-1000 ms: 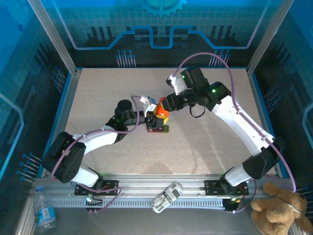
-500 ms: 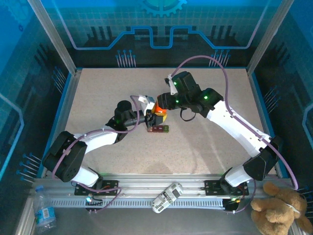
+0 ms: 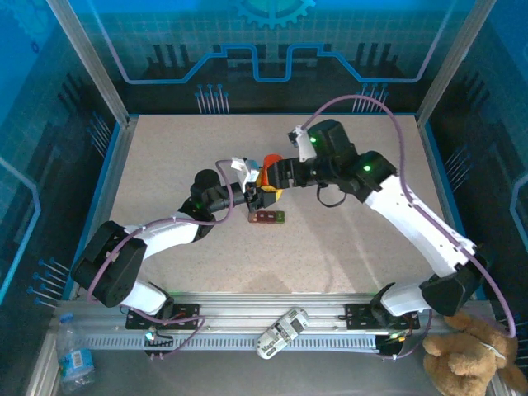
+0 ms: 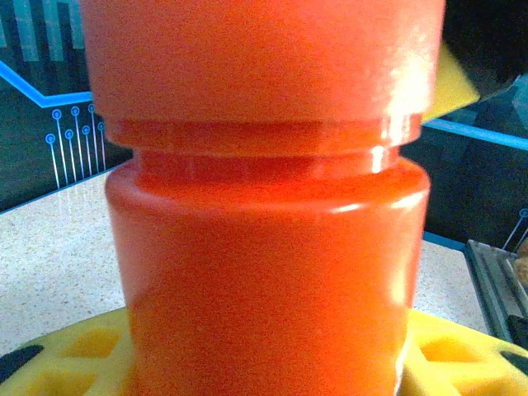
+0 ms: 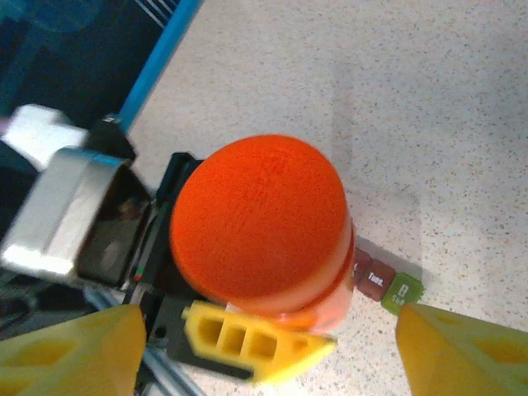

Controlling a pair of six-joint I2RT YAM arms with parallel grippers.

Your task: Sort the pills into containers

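An orange pill bottle (image 3: 269, 178) with its orange cap (image 5: 260, 216) on is held upright well above the table, and my left gripper (image 3: 261, 196) is shut on its body. In the left wrist view the bottle (image 4: 264, 206) sits between the yellow fingers (image 4: 70, 359) of that gripper (image 4: 264, 367). My right gripper (image 5: 272, 318) hovers over the cap, open, its yellow fingers (image 5: 462, 351) standing wide on both sides without touching it; from above it (image 3: 276, 170) is at the bottle's top. The containers (image 5: 386, 282), a dark red strip with a green end, lie on the table (image 3: 270, 217) beside the bottle. The pills are hidden.
The speckled table (image 3: 346, 247) is ringed by blue rails and aluminium posts. A white handset (image 3: 280, 332) lies on the front rail, a plush bear (image 3: 474, 363) sits at the near right and a water bottle (image 3: 76, 360) at the near left.
My right gripper, shut on the bottle's cap before, has opened and lifted slightly back to the right. The cap stays on the bottle. The left gripper keeps its hold.
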